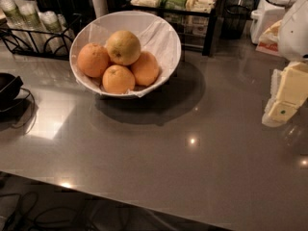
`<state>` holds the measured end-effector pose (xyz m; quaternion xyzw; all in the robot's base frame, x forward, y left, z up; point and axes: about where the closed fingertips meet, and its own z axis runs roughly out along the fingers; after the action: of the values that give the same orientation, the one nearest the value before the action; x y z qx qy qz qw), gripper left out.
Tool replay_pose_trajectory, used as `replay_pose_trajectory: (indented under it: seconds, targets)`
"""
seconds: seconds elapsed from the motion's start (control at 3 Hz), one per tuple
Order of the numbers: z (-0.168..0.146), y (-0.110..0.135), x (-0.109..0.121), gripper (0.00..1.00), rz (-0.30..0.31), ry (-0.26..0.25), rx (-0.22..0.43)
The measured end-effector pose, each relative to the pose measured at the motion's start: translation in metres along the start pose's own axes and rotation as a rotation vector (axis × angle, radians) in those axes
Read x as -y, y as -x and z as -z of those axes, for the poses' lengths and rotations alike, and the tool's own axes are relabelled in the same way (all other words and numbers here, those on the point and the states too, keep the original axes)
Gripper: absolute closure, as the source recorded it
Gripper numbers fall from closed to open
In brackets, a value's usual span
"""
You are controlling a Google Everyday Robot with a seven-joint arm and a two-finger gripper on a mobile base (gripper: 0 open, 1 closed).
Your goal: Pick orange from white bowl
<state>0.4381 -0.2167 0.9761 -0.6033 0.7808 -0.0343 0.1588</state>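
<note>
nothing picked yet — the orange (123, 47) sits atop three smaller oranges (118, 79) in the white bowl (161, 32). the gripper (284, 100) hangs at the right edge, well apart from it; open or closed, i can't tell. a wire rack (29, 40) crowds behind the bowl — nothing on the counter (192, 167) lies between them.

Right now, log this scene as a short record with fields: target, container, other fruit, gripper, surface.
target: orange, the largest and palest, on top of the pile toward the back
container: white bowl, lined in white, appears tilted toward the camera
other fruit: three smaller oranges, deeper in colour, touching the target from the left, front and right
gripper: gripper at the right edge of the view, over the counter, well apart from the bowl
surface: grey glossy counter
</note>
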Motion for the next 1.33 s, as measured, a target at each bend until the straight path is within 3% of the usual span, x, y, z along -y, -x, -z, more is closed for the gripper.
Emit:
replay_pose_trajectory:
  seconds: [0.33, 0.67, 1.0, 1.33]
  targets:
    - [0.000, 0.000, 0.000, 0.00, 0.000, 0.000, 0.001]
    - [-0.011, 0.025, 0.003, 0.00, 0.029, 0.010, 0.045]
    - [-0.025, 0.089, 0.006, 0.00, 0.116, 0.018, 0.120]
    - [-0.025, 0.089, 0.006, 0.00, 0.116, 0.018, 0.120]
